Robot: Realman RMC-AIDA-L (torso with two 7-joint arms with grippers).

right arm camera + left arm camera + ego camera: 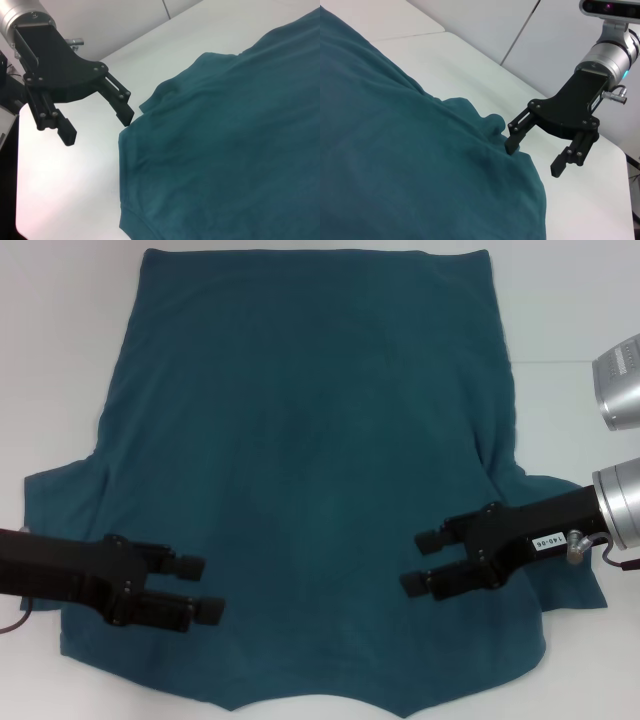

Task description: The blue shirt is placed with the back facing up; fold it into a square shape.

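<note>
1. Flat now: the blue shirt (310, 470) lies spread across the white bench (60, 340), plain side up, sleeves out to either side.
2. Left claw (205, 588) hovers over the shirt's near left part, fingers spread, holding nothing.
3. Right claw (425, 562) hovers over the near right part, fingers likewise apart, nothing pinched.

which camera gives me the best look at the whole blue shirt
The head view: the blue shirt lies spread flat, nearly all in frame, with the left gripper and right gripper open over it. The left wrist view shows only one side with a bunched sleeve; the right wrist view shows the other side's sleeve and edge.
</note>
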